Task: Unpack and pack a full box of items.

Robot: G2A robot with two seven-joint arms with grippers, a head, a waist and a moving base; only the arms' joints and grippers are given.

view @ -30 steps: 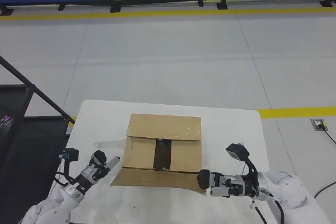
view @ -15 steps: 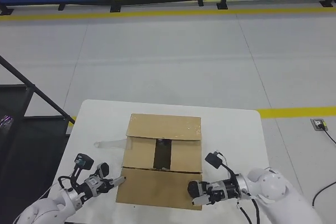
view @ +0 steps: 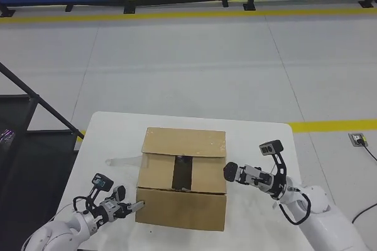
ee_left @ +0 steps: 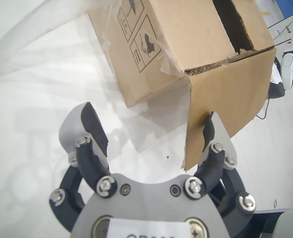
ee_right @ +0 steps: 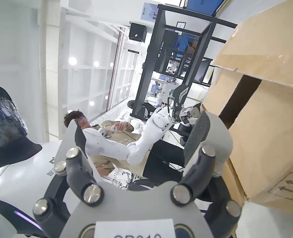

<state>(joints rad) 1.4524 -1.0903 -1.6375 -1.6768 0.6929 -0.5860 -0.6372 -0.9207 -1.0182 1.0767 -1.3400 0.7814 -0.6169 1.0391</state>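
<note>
The white bench (view: 113, 135) carries the cardboard box (view: 207, 179), with printed handling pictograms (ee_left: 139, 43) on its side. My left pincer (ee_left: 148, 111) gapes wide around the front flap (ee_left: 225, 92) at its corner; my right pincer (ee_right: 140, 118) gapes empty beside the box's other side.

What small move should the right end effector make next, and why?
Probably lift the right inner flap with the open right end effector: the outer flaps of the box are folded away, the inner flaps cover the opening, and this end effector sits beside that flap.
</note>
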